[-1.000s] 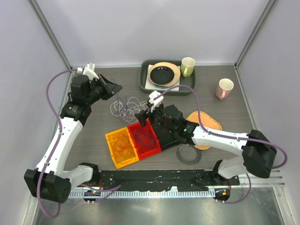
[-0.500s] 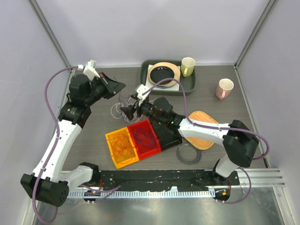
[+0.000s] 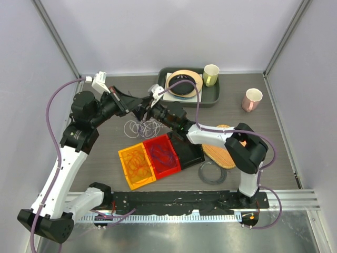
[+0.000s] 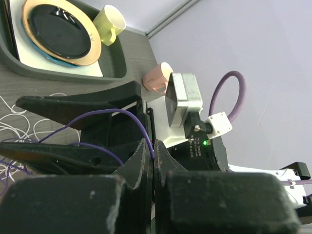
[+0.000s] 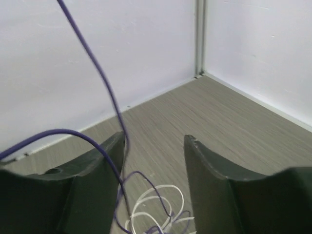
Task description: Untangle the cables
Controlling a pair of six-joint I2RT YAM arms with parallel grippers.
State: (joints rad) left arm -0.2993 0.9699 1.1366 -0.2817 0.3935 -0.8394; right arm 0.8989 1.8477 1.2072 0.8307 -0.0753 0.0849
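A tangle of white and purple cables (image 3: 140, 127) lies on the table behind the bins, also low in the right wrist view as the cables (image 5: 158, 210). My left gripper (image 3: 125, 102) hovers above it, shut on a purple cable (image 4: 127, 115) that rises from the tangle. My right gripper (image 3: 141, 111) is right beside the left one, open, its jaws either side of that purple cable (image 5: 100, 75), which runs along the left finger (image 5: 92, 170). An orange cable sits in the orange bin (image 3: 124, 156), a purple one in the red bin (image 3: 167, 169).
A black bin (image 3: 190, 154) adjoins the red one. A dark tray (image 3: 161, 90) with a plate (image 3: 184, 83) and a yellow-green cup (image 3: 211, 75) is at the back. A pink cup (image 3: 252, 99), a woven mat (image 3: 218, 154) and a grey ring (image 3: 212, 173) are on the right.
My right arm swung from over the red bin left and back to the tangle, meeting the left gripper. The left gripper shifted slightly, still holding the purple cable.
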